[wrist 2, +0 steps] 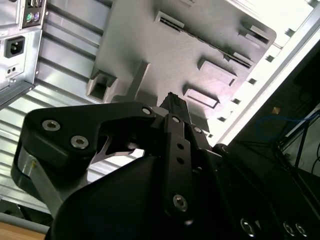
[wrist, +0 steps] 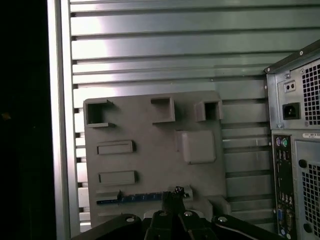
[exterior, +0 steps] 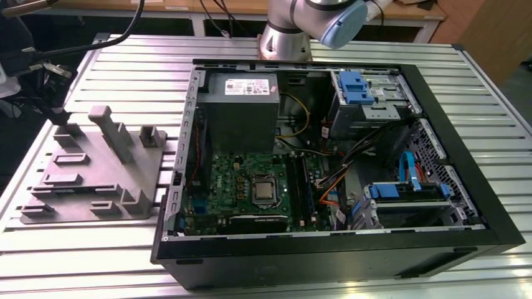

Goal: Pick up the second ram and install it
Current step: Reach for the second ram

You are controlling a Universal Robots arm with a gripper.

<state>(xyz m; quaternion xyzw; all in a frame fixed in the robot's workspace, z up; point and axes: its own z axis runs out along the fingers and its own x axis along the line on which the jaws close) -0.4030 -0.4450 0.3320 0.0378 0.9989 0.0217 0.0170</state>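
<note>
Beneath the gripper (wrist: 176, 194) we see a grey fixture plate (exterior: 99, 187) on the slatted table (exterior: 133, 62), with the open computer case (exterior: 316, 261) just beside the plate.

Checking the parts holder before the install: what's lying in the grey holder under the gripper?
The second ram, a blue-green strip, lies in a slot of the grey holder, just below the gripper. The gripper covers part of it.

Black pincer (wrist 2: 172, 100) tip near grey holder plate (wrist 2: 150, 40), PC rear (wrist 2: 15, 50) beside.
</note>
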